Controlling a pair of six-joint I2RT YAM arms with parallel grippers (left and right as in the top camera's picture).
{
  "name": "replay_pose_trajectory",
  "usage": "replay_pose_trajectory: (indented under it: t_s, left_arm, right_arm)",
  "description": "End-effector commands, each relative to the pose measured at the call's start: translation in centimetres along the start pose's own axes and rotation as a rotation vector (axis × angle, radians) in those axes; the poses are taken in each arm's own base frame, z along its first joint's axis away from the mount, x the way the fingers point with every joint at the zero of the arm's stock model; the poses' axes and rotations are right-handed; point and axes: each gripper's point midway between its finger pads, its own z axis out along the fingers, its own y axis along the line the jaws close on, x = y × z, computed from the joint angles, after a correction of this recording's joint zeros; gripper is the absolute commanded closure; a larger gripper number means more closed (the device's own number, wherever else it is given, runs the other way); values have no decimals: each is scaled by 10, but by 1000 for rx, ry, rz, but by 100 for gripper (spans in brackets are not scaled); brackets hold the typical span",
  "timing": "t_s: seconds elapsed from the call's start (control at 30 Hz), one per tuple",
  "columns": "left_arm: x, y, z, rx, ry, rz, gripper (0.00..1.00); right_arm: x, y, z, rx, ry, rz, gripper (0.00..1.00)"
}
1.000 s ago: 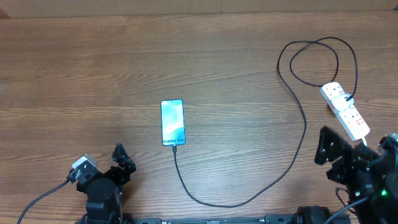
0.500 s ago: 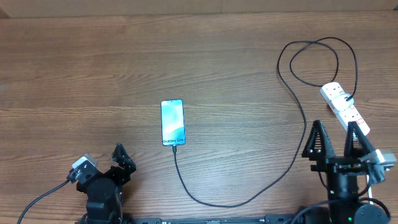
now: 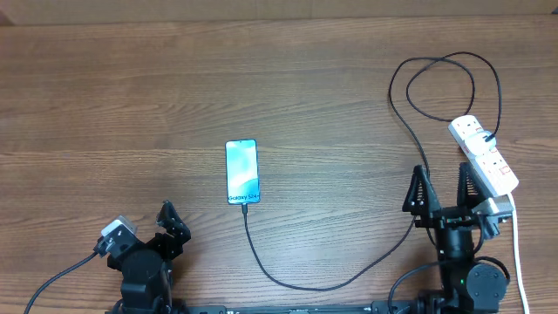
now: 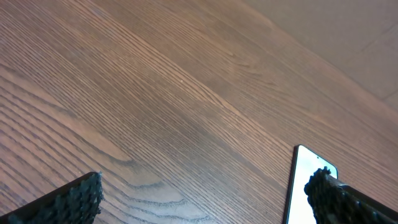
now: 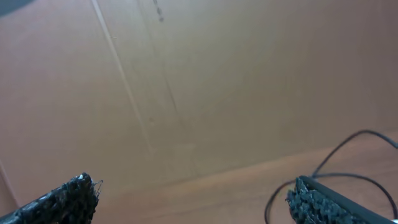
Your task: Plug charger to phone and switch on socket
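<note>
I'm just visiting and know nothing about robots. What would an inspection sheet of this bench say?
Surface: wooden table, visible grain.
Job's things: phone flat, screen lit; charger meets its near end, plug in the socket; switches unreadable.
Clutter: nothing seen.
Grippers: left pincer and right pincer open, empty.
Cables: charger loops loosely; white cord leaves the near edge.
Surroundings: plain tan panel.

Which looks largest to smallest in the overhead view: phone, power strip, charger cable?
1. Charger cable, sprawling far wider than the rest.
2. Power strip and phone: the strip is longer, the phone wider, so too alike to rank.
</note>
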Motion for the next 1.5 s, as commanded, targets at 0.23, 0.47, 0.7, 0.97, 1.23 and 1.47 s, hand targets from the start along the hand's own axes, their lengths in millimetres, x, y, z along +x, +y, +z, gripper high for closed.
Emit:
replay_pose_trajectory:
  t_s: [0.23,0.47,0.7,0.97,1.23,1.47]
  left_arm:
    - [1,4,1,-16,-5,-16,0]
    - [1,4,1,-16,-5,-16,1]
    - [1,4,1,-16,-5,-16,0]
    - [1,4,1,-16,-5,-16,0]
    - [1,4,1,-16,-5,-16,1]
    - [1,4,1,-16,-5,-16,0]
  right_arm:
    - [35,-28,-3,102,91,-4,0]
    - [63,-46,-10,178,206,11,0]
    - [63,-46,-10,178,206,8,0]
    - [62,-47,-10,181,205,8,0]
    - [62,-46,-10,180,205,8,0]
    - [62,-46,-10,180,205,8,0]
